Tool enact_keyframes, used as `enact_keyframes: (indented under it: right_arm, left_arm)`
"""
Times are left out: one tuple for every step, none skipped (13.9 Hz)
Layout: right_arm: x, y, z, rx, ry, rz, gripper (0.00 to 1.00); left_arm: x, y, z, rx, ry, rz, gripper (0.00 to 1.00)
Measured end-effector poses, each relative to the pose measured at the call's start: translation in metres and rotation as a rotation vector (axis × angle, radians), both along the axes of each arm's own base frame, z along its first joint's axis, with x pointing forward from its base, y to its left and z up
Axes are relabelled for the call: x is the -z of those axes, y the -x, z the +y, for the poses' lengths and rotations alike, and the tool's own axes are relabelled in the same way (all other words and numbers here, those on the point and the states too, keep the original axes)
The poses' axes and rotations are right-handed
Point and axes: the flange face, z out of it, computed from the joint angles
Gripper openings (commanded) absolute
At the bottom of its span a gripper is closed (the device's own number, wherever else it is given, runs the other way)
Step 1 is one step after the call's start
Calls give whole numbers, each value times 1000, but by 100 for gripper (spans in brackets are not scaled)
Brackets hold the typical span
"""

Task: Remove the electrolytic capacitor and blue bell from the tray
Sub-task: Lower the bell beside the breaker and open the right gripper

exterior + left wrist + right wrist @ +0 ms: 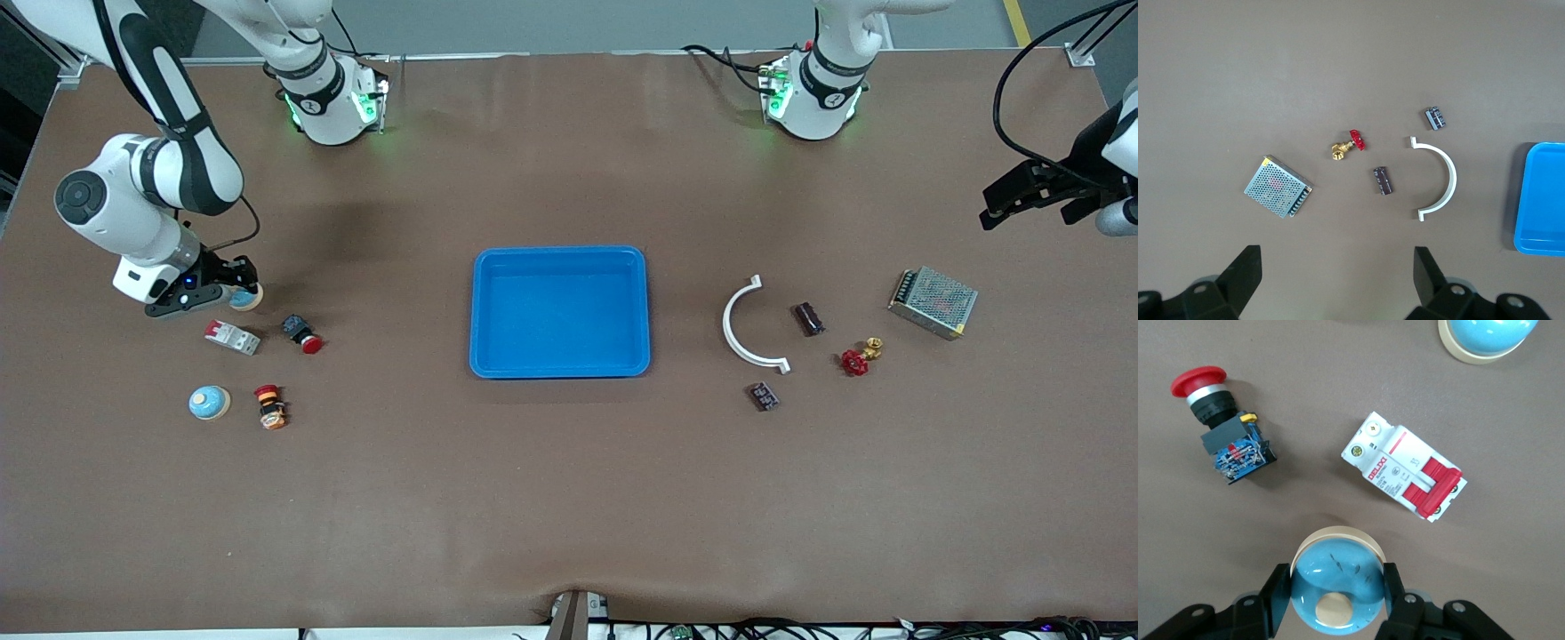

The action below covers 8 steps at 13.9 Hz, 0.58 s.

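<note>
The capacitor (808, 318), a short dark cylinder, lies on the table toward the left arm's end, beside a white curved bracket (736, 329); the left wrist view shows the capacitor (1383, 181) too. My left gripper (996, 206) hangs open and empty, high over that end of the table, and in its own view the gripper (1337, 267) has only bare table between its fingers. A blue dome bell (244, 297) with a cream base sits in my right gripper (233, 289), low at the table. The wrist view shows that gripper (1336, 583) shut on the bell (1338, 587). A second bell (209, 403) stands nearer the camera.
A blue tray (560, 252) sits mid-table. Near the right gripper lie a white-and-red breaker (233, 337), a red push button (302, 334) and an orange-ended switch (269, 406). At the left arm's end are a red valve (858, 358), a metal power supply (933, 302) and a small dark module (763, 396).
</note>
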Motion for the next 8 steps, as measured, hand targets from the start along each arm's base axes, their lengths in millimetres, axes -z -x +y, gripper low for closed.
enact_keyframes:
  right_arm:
    - [1,1,0,0,0,-2,0]
    - [2,2,0,0,0,-3,0]
    - [3,2,1,0,0,-6,0]
    - [5,2,1,0,0,-8,0]
    - [8,2,1,0,0,-10,0]
    - [11,3,1,0,-1,-10,0]
    - [15,3,1,1,-2,-8,0]
    - [19,4,0,2,-3,-7,0]
  left_arm:
    - [0,0,0,0,0,-3,100]
    - [-1,-1,0,0,0,-7,100]
    - [-1,-1,0,0,0,-10,100]
    - [-1,-1,0,0,0,-12,100]
    - [-1,-1,0,0,0,-14,100]
    - [-2,-2,0,0,1,-17,100]
    - [-2,-2,0,0,1,-22,100]
    - [-2,-3,0,0,1,-26,100]
